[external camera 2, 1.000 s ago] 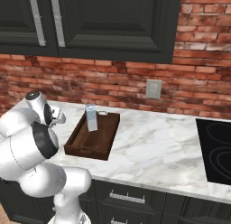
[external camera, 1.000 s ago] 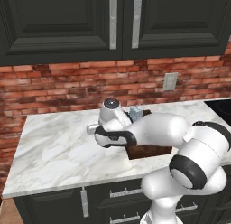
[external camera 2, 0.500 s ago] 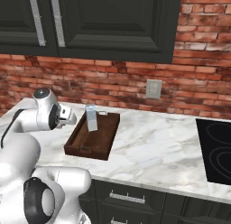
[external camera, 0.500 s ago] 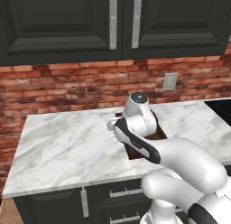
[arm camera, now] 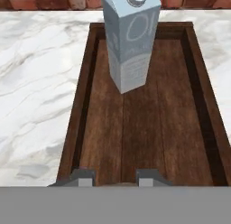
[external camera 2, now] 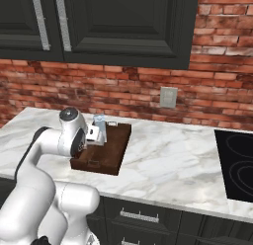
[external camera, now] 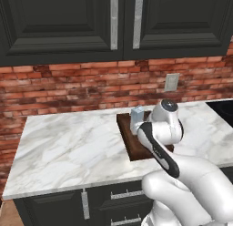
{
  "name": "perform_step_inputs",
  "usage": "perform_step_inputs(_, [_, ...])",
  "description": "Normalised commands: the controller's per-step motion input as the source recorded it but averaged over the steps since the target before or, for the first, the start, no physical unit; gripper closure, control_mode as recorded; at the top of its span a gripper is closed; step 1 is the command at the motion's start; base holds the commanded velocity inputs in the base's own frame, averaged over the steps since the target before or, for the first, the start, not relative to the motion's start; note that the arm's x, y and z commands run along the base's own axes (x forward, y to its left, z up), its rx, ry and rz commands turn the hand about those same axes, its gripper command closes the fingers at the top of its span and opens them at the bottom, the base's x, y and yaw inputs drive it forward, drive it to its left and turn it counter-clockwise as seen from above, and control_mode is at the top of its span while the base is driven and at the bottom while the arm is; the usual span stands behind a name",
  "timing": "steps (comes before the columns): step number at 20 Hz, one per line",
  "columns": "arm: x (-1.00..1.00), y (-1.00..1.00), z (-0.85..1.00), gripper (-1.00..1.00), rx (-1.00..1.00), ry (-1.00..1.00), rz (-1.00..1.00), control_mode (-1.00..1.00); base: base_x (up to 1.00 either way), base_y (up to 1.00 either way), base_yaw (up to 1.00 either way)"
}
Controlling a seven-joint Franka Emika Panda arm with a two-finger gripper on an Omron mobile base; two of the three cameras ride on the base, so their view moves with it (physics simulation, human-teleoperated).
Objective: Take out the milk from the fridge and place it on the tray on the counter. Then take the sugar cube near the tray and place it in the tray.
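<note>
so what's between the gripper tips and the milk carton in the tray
Just bare tray floor. In the hand view, dark wood planks run from the gripper up to the milk, which stands upright inside the tray.

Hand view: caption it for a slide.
Milk carton upright in the wooden tray on the marble counter.

I log a pale blue-grey milk carton (arm camera: 131,42) with lighter printed markings; a dark brown wooden tray (arm camera: 149,142) with lengthwise grain; a white marble counter (external camera: 77,147) veined in grey; a red-brown brick wall (external camera 2: 123,86) with pale mortar; black cupboards (external camera: 68,24) with silver handles.
</note>
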Motion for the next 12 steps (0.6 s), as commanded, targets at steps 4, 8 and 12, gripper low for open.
perform_step_inputs(4, [0.14, -0.63, 0.0, 1.0, 0.0, 0.0, 0.0, -1.0, 0.0, 0.0, 0.0])
perform_step_inputs(8, [0.15, -0.3, 0.0, 1.0, 0.0, 0.0, 0.0, -1.0, 0.0, 0.0, 0.0])
perform_step_inputs(12, [0.17, -0.12, -0.09, 1.0, -0.01, 0.06, 0.0, -1.0, 0.0, 0.0, 0.0])
